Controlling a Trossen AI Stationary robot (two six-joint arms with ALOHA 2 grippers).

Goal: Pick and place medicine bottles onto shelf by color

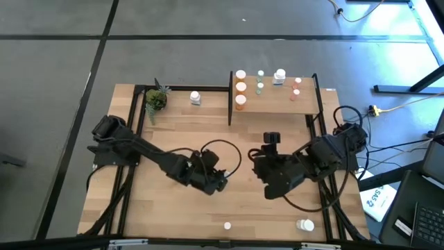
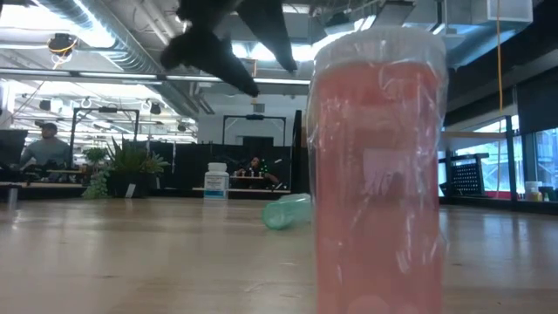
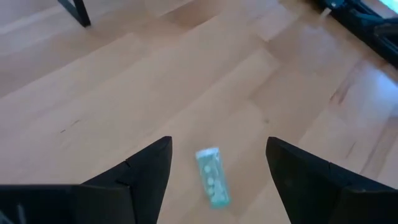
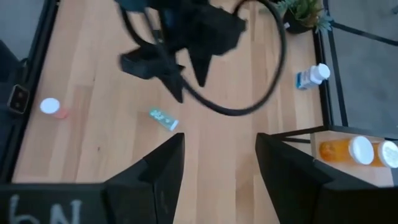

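High view, read left to right. Potted plant at the table's 11 o'clock corner; just beside it a white bottle stands on the tabletop, not yet shelved. The left gripper hovers near table centre, fingers spread apart and empty; its wrist view shows a green bottle lying on its side on the wood between the two fingers, untouched. Judged step: lining up to pick this one. The right gripper sits just past centre toward 3 o'clock, fingers parted, nothing between them, waiting. The shelf stands at roughly 1 o'clock on the table and already carries a column of orange bottles at its left edge, then greenish ones, a white one, and pinkish ones toward the right; exact counts are hard to tell. Left to do, as far as seen: the green one on the table, the white one by the plant, a pink bottle at the near edge around 6 o'clock, and another white bottle near 5 o'clock. Judged well past halfway.
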